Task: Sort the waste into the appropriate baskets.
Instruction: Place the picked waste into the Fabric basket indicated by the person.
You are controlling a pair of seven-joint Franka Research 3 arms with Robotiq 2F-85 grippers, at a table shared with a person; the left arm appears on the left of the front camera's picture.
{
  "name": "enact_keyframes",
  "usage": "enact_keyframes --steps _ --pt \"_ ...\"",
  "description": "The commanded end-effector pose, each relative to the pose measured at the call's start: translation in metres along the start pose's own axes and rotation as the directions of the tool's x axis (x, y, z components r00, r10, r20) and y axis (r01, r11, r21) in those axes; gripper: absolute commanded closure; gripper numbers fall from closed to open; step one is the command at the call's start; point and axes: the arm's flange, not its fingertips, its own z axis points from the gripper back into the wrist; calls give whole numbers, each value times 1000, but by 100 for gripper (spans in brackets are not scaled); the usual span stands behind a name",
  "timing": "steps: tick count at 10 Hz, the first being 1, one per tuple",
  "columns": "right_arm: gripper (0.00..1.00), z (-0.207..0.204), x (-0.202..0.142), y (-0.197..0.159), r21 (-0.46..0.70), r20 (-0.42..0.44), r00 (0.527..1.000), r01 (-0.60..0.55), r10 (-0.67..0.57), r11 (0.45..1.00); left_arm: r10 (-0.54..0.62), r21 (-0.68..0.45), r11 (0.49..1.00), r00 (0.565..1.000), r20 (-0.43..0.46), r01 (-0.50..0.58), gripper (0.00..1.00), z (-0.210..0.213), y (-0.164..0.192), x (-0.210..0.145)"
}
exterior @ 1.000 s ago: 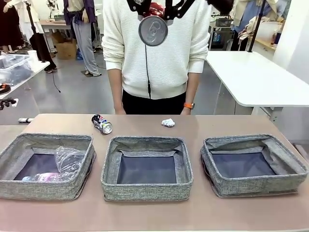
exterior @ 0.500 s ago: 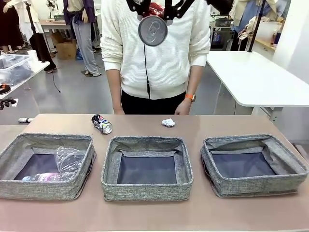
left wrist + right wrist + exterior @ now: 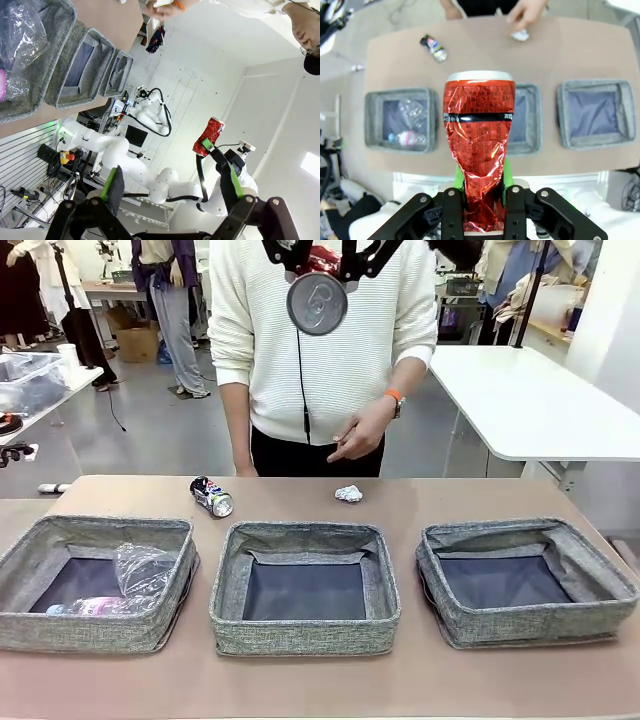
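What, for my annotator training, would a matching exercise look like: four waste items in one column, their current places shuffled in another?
1. red can
2. printed can
3. paper wad
4. plastic cup

A. inside the left basket
B. on the table, beyond the gap between the left basket and the middle basket
C. clamped in the right gripper, high above the table
D. on the table beyond the middle basket

Pairs: 1-C, 2-B, 3-D, 4-A

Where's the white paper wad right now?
In the front view, the paper wad lies on the table beyond the middle basket, right of the printed can, near the person's hand.
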Motion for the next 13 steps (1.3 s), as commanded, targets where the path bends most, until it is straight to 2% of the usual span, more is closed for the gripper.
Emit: enact_keyframes --steps 1,10,11,13 --pt "69 -1 -3 -2 -3 2 1000 5 -5 1000 -5 3 1000 1000 3 5 0 1 0 -2" --pt "69 0 0 0 0 0 1000 0 0 1000 -5 3 1000 1000 3 5 0 1 0 -2" --pt "69 -32 -2 -14 -6 22 1000 -3 3 1000 -5 3 1000 1000 3 5 0 1 0 -2" --pt "69 -135 -9 -57 25 -69 996 58 -56 998 -5 3 1000 1000 3 5 0 1 0 -2"
